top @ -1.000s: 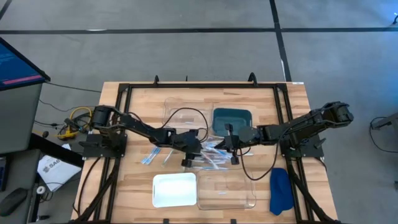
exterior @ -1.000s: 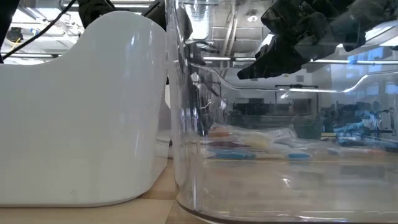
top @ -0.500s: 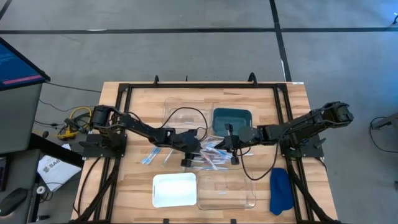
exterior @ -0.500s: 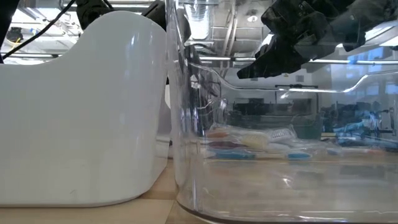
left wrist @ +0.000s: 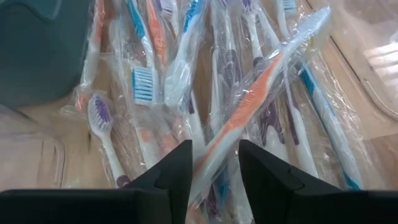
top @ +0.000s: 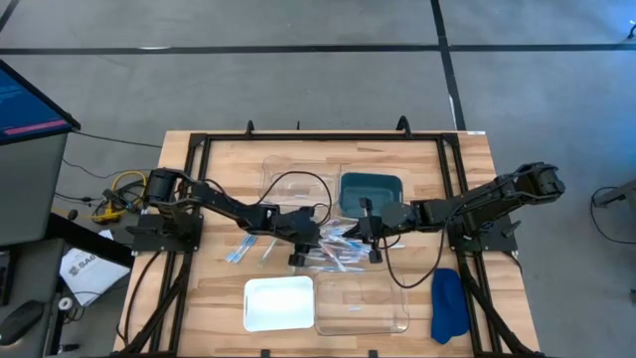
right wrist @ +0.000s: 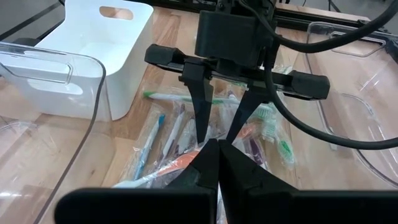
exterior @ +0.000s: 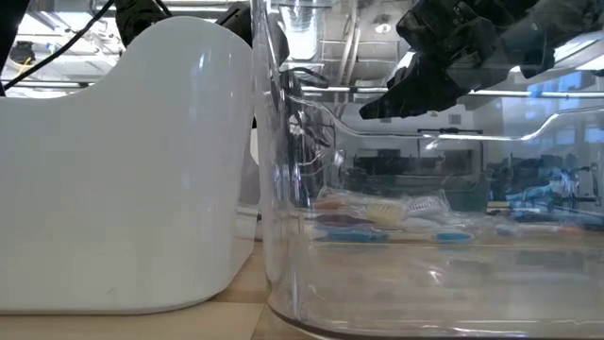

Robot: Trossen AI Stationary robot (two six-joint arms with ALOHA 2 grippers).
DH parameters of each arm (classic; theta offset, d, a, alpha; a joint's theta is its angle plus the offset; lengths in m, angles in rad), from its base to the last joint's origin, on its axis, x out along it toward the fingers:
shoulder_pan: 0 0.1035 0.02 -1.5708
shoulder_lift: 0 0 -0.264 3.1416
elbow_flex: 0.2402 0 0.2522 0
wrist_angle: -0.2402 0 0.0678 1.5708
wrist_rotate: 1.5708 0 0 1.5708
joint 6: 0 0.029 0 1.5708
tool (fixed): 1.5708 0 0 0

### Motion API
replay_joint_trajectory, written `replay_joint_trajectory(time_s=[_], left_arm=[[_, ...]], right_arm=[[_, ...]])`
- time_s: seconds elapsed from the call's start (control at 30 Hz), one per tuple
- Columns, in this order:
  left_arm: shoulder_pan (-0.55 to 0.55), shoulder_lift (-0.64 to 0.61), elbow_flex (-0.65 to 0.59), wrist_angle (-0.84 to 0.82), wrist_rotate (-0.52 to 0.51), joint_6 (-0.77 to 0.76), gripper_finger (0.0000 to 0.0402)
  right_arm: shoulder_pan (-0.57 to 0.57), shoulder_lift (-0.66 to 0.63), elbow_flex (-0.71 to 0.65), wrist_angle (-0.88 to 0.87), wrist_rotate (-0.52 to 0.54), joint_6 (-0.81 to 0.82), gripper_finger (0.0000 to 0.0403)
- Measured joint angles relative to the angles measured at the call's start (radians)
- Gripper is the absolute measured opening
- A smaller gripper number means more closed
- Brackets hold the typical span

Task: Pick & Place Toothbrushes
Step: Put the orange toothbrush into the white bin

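left pincer point(left wrist: 214, 165): fingers parted, closing astride an orange toothbrush point(left wrist: 249, 106) in the toothbrushes point(top: 338, 246) | right pincer point(right wrist: 217, 158): closed, empty, being held opposite

Overhead camera looks straight down on the wooden table point(top: 219, 288); a table-level camera peers through the clear bin point(exterior: 396, 236); both wrist cameras face the wrapped toothbrushes point(left wrist: 249, 106) closely from opposite sides.
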Motion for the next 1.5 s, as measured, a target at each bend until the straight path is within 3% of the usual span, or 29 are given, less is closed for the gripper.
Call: replay_joint_trajectory(time_s=[0.53, 0.8, 1.13, 1.3, 1.5], left_arm=[[0.000, -0.003, 0.000, 0.007, 0.000, 0.000, 0.0006], [0.000, -0.014, 0.000, -0.008, -0.030, 0.000, 0.0001], [-0.024, -0.170, -0.013, -0.033, -0.044, -0.008, 0.0001], [-0.058, -0.247, -0.048, -0.051, -0.169, -0.009, 0.0001], [-0.066, -0.319, -0.098, -0.053, -0.205, -0.034, 0.0001]], right_arm=[[0.000, 0.000, 0.000, 0.000, 0.000, 0.000, 0.0000], [0.000, 0.000, 0.000, -0.001, 0.000, 0.000, 0.0000], [-0.001, 0.000, 0.000, -0.005, 0.000, -0.008, 0.0000], [-0.001, 0.000, 0.001, -0.005, 0.000, -0.008, 0.0000], [-0.001, 0.000, 0.001, -0.003, 0.000, -0.008, 0.0000]])
